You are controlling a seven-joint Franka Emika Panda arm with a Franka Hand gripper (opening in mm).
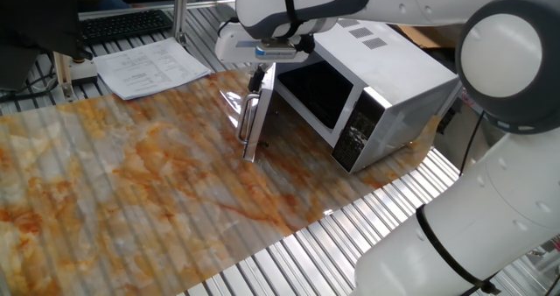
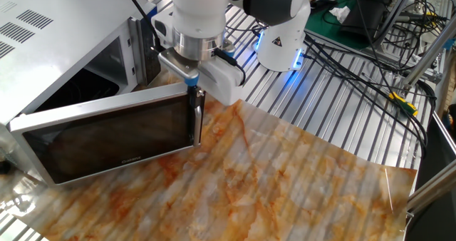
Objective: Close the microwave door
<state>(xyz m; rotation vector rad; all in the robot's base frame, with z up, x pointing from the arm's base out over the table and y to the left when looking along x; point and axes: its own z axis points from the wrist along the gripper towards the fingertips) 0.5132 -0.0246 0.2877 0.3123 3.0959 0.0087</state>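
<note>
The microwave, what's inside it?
Through the open microwave door, the microwave shows only a dark cavity with nothing visible in it. The door and gripper hide its front corner.

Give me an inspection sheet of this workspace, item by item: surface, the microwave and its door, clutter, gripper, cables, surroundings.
Surface: table with an orange marbled cover over metal slats.
Microwave: white, vent slots on top, cavity exposed.
Microwave door: swung wide open, silver bar handle at its free edge.
Clutter: papers and keyboard at the far edge.
Gripper: at the door's top corner by the handle; fingers shut.
Cables: black bundle across the slats behind the arm base.
Surroundings: green mat beyond the cables.
</note>
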